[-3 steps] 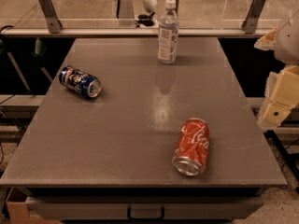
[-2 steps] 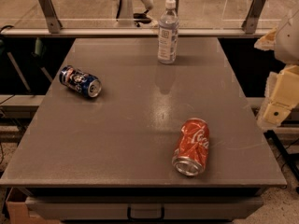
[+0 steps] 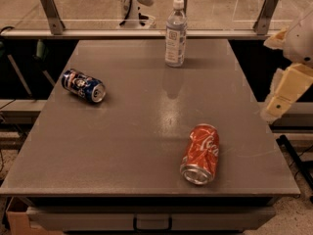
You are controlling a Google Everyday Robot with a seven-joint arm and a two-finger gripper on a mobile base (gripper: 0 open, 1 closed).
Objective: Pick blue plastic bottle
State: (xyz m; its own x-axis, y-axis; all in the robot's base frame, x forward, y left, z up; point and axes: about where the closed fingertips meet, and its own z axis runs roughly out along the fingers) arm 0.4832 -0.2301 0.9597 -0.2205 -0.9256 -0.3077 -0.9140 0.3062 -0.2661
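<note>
view across a flat, matte grey rectangular table point(image 3: 146, 126) with a faintly reflective surface. at the table's 12 o'clock edge stands the tall clear bluish plastic bottle point(image 3: 175, 35), upright, cylindrical with a ribbed waist, closed by a white screw cap and wrapped in a pale label with small dark print; its dim reflection lies on the tabletop just in front of it. at about 9 o'clock a blue metal soda can point(image 3: 83, 85) lies on its side, its silver top end turned toward 4 o'clock. at about 5 o'clock a red metal cola can point(image 3: 200, 153), dented along its wall, lies on its side with its shiny end facing the near edge. the three containers are well apart from one another. at 3 o'clock, beyond the table's edge, hangs the cream-coloured, blocky plastic gripper point(image 3: 283, 94) below a white arm casing; whether it is open or closed cannot be told, and it is well apart from the bottle and both cans. behind the bottle a clear panel is held by angled grey metal posts point(image 3: 49, 9).
</note>
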